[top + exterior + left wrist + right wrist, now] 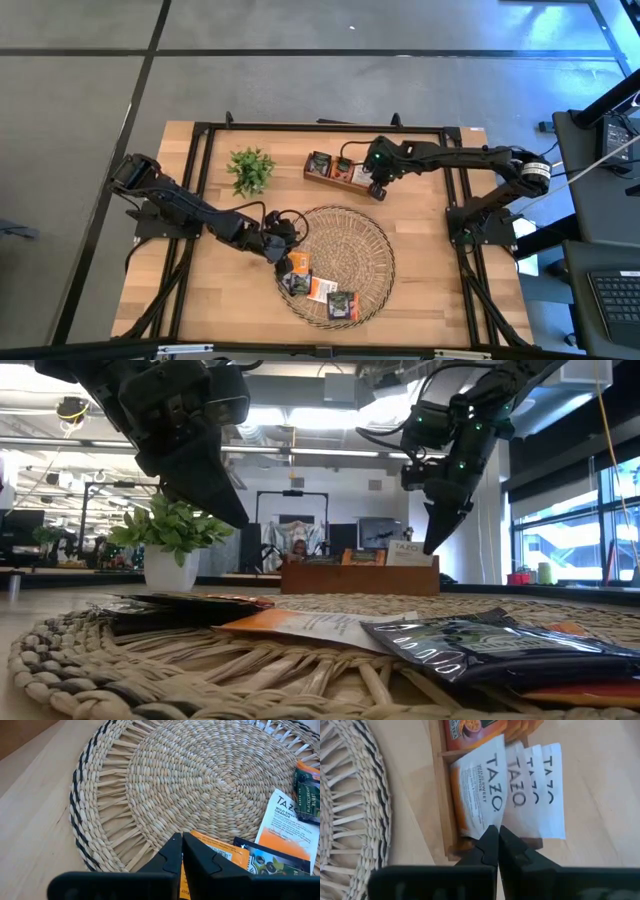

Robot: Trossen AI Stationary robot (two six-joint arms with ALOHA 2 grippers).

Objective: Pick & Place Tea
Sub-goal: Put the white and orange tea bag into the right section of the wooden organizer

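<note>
The flat square tea sachets lie in two groups: four of them (318, 290), in orange, white and dark wrappers, sit overlapping on the lower left part of the round woven straw tray (360, 240) in the lower middle of the high view, and the rest stand on edge in the brown wooden three-compartment box (336, 170) just above the tray. The left hand (281, 247) is at the tray's left rim, just above and left of the nearest orange sachet (220, 857); in the left wrist view its two dark fingers meet tip to tip with nothing between them, and the orange sachet's corner lies right behind those tips. The right hand (378, 190) hovers at the right end of the box; in the right wrist view its fingers are likewise pressed together and empty, their tips pointing at the lower edge of a row of white and orange sachets (520, 795) printed TAZO, which lean like cards in the end compartment. The tray is coiled pale straw, tightly wound in the centre, with open radiating spokes and a dark-banded border. The sachets are thin and glossy; in the low view a dark one (480, 645) lies over a white and orange one at the tray's near edge. A small green leafy plant in a white pot (249, 170) stands left of the box on the pale wooden plank worktop (430, 280).
</note>
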